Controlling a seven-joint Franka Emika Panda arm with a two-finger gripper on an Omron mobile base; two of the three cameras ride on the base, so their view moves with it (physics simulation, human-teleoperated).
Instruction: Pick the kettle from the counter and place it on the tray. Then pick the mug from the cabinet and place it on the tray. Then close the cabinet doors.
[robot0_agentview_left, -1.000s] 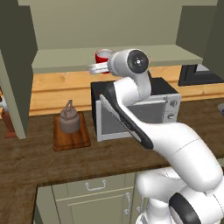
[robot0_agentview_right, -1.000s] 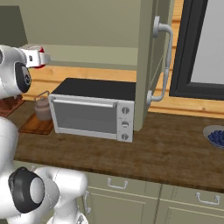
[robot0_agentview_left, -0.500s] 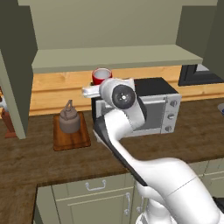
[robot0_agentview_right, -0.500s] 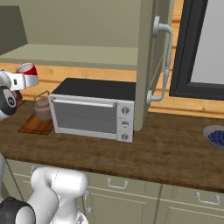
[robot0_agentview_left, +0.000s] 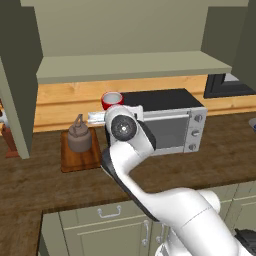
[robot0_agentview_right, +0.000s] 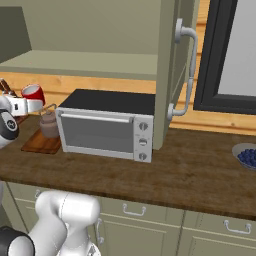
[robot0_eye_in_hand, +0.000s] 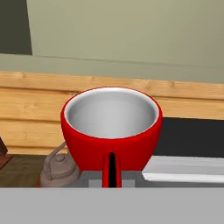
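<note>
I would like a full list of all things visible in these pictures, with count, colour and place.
mug: one, red, white inside, held in the air left of the oven
kettle: one, brownish-grey, on the tray
tray: one, reddish-brown, on the counter
counter: one, dark brown
toaster oven: one, silver and black, on the counter
cabinet: one, sage green, doors open
bowl: one, blue contents, counter's right end
claw: one, shut on the mug

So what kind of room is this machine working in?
A kitchen, and a computer-rendered one by the look of it. A toaster oven stands on a dark wooden counter above pale green drawers, a wall cabinet hangs open above, and a small kettle sits on a wooden tray.
</note>
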